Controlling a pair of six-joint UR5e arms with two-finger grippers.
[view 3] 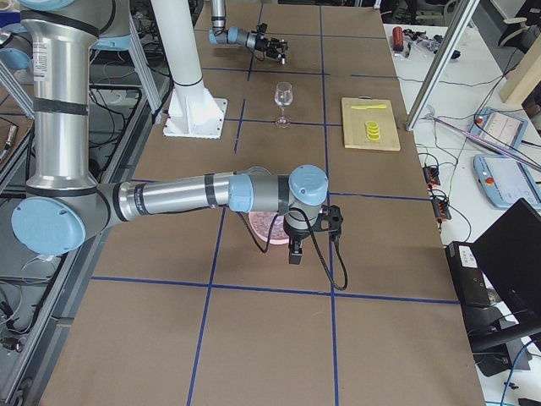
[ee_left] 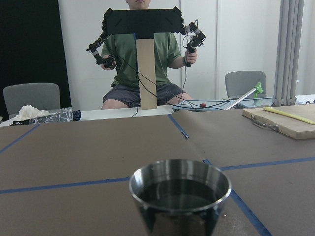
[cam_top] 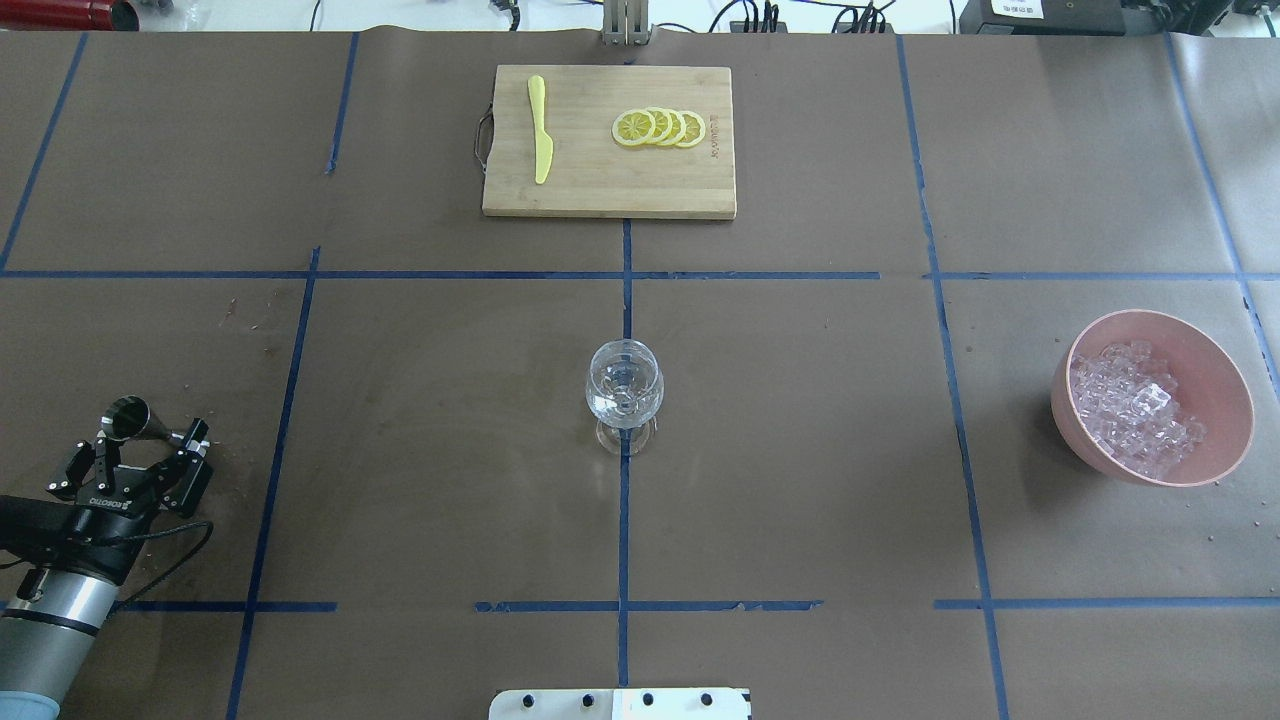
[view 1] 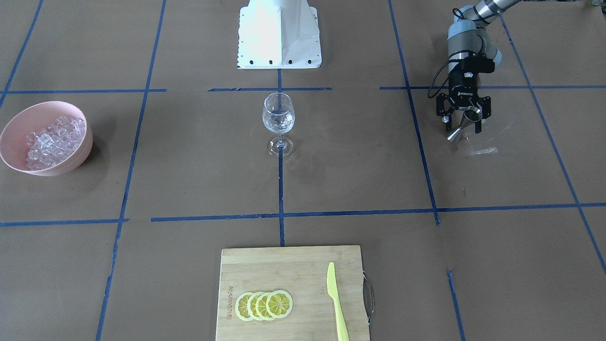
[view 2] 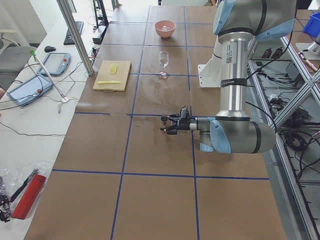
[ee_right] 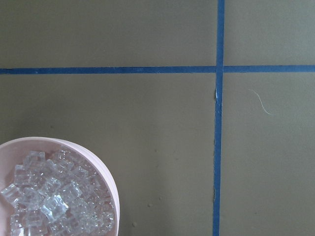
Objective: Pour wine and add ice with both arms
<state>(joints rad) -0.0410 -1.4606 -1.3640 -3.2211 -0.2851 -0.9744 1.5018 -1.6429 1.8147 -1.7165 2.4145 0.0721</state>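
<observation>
Steel jigger (cam_top: 128,416) is between the closing jaws of the left gripper (cam_top: 150,437); the wine glass (cam_top: 623,392) is seen at its 3 o'clock overhead, well apart.

**Table layout as seen from the operators' side**

The white base (view 1: 279,35) stands at top centre of the brown table (view 1: 199,161), which is gridded with blue tape lines (view 1: 360,212). A wine glass (view 1: 278,118) stands upright on the centre line. At the view's left, a pink bowl (view 1: 71,163) holds heaped ice (view 1: 53,139). The cutting board (view 1: 284,265) at the bottom carries four overlapping lemon slices (view 1: 264,304) and, apart from them, a yellow knife (view 1: 336,303). The left arm (view 1: 466,40) enters at top right. The left gripper (view 1: 464,120) is nearly level, closing on a tilted jigger (view 1: 457,132).
</observation>
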